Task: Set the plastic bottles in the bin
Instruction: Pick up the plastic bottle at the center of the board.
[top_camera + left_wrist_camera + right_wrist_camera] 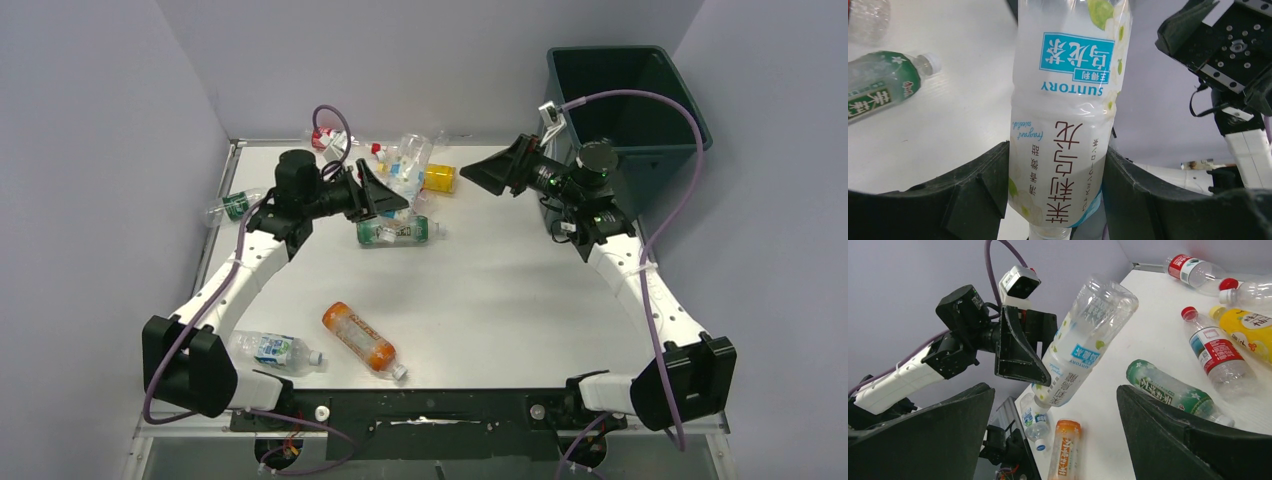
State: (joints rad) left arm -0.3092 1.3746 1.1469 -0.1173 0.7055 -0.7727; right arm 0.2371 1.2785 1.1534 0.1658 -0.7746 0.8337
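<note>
The left fingers (385,192), at about 11 o'clock on the desk (500,300), are clamped on a clear white-labelled bottle (412,163) that juts out toward 12. Facing them from 1 o'clock, the right fingers (490,172) stand wide apart with nothing between them. Behind that arm, off the desk's 1 o'clock corner, stands the dark green bin (610,52). A green-labelled bottle (395,232) lies just on the 6 o'clock side of the left fingers, and a yellow bottle (438,178) lies between the two arms' tips. An orange bottle (358,340) lies at 7 o'clock, with a clear blue-labelled bottle (275,350) beside it toward 8.
</note>
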